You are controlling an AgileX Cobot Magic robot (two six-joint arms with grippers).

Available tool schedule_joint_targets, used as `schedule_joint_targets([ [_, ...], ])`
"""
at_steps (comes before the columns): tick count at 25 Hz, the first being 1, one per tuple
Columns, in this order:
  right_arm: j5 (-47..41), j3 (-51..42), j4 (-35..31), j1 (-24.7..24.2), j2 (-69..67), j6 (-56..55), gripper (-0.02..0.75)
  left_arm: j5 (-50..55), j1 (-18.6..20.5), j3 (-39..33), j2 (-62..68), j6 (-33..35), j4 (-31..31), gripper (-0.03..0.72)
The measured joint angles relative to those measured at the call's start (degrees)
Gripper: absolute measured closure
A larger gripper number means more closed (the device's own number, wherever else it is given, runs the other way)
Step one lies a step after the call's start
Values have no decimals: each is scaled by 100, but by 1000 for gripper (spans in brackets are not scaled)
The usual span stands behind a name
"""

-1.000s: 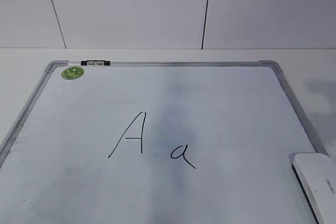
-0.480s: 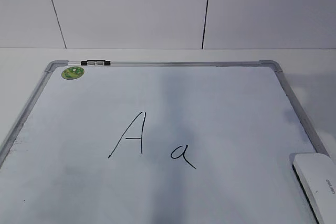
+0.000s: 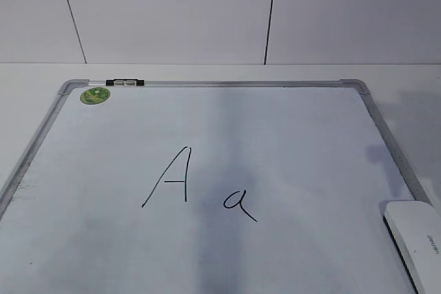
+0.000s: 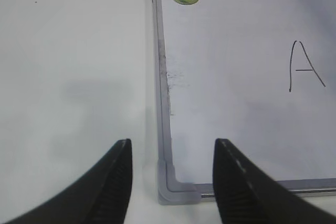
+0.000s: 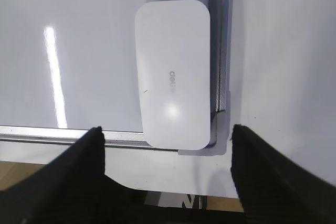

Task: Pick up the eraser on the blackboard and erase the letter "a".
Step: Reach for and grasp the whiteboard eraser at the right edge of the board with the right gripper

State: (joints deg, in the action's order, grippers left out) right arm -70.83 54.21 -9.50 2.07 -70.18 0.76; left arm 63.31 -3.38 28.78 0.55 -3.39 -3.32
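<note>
White and silver-framed, the blackboard (image 3: pixel 296 135) is lying flat on a pale table (image 3: pixel 207 72), filling most of the scene. Near its right near corner the eraser (image 3: pixel 417 239) is resting white side up against the frame, with nothing touching it. Black capital A (image 3: pixel 169 177) is sitting mid-board with the letter "a" (image 3: pixel 238 203) just to its right. A green sticker (image 3: pixel 95 95) is marking the far left corner. The right gripper (image 5: pixel 165 174) is hanging spread wide over the eraser, apparently above it. The left gripper (image 4: pixel 172 169) is hanging open over the board's near left corner.
</note>
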Motion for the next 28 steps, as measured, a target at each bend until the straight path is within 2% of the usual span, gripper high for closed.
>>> schedule_joint_targets([
  [9,14,2,-140,2,-377,-5,146,0,0,0,0,0,-95,317],
  [17,48,2,-128,232,-743,-5,146,0,0,0,0,0,-108,317],
  [22,52,2,8,272,-798,-18,146,0,0,0,0,0,-111,317],
  [28,65,2,375,667,-798,-205,146,0,0,0,0,0,-111,317],
])
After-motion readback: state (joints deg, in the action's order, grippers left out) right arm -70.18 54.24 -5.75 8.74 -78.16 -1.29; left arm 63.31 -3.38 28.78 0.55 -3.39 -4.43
